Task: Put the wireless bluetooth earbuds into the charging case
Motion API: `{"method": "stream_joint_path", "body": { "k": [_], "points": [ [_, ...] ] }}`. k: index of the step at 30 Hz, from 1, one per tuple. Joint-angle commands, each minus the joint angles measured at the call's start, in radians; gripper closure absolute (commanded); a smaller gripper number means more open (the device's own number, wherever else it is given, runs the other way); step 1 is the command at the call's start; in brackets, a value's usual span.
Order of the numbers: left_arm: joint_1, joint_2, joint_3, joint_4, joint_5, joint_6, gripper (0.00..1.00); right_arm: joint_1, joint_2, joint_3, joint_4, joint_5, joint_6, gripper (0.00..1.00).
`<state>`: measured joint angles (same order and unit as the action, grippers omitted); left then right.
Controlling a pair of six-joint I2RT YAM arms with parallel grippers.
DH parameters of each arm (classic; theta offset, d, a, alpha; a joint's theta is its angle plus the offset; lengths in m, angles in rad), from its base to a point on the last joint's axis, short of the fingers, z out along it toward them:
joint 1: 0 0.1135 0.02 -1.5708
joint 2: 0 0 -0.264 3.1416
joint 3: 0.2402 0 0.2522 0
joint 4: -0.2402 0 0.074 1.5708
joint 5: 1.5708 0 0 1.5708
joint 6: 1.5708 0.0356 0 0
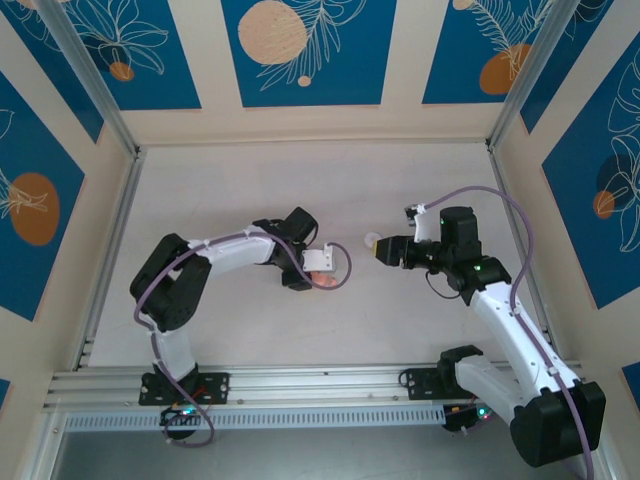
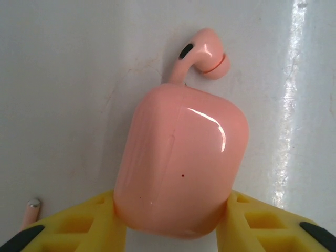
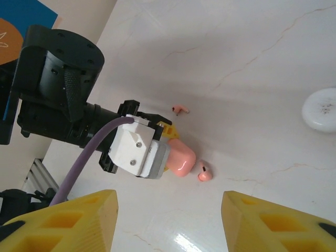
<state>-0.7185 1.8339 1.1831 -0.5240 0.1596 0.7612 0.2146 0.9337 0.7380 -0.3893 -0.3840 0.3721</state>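
The coral-pink charging case (image 2: 181, 163) lies lid-closed on the white table, and my left gripper (image 2: 176, 212) is shut on it, one yellow finger pressed against each side. One pink earbud (image 2: 205, 55) lies against the case's far end. The stem of the other earbud (image 2: 30, 209) lies just outside the left finger. The right wrist view has the case (image 3: 182, 160) poking out from the left gripper, one earbud (image 3: 204, 174) beside it and the other earbud (image 3: 180, 109) behind. My right gripper (image 3: 168, 210) is open, empty, and well short of them.
A white round disc (image 3: 321, 109) lies on the table, close by the right gripper's tips (image 1: 385, 250) in the top view. Blue-patterned walls enclose the table (image 1: 300, 180) on three sides. An aluminium rail (image 1: 300, 385) runs along the near edge.
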Motion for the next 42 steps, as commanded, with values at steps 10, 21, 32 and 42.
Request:
{"method": "stream_joint_path", "body": {
  "k": [10, 21, 32, 42],
  "points": [
    [-0.006, -0.166, -0.124, 0.160, 0.092, -0.101, 0.60, 0.030, 0.320, 0.042, 0.011, -0.311, 0.073, 0.48],
    [-0.007, -0.256, -0.154, 0.199, 0.153, -0.122, 0.60, 0.127, 0.503, 0.098, 0.079, -0.372, 0.099, 0.49],
    [-0.005, -0.332, -0.206, 0.246, 0.177, -0.140, 0.60, 0.162, 0.641, 0.178, 0.133, -0.454, 0.106, 0.49],
    [-0.006, -0.351, -0.201, 0.259, 0.189, -0.149, 0.60, 0.177, 0.680, 0.204, 0.116, -0.525, 0.070, 0.54]
  ]
}}
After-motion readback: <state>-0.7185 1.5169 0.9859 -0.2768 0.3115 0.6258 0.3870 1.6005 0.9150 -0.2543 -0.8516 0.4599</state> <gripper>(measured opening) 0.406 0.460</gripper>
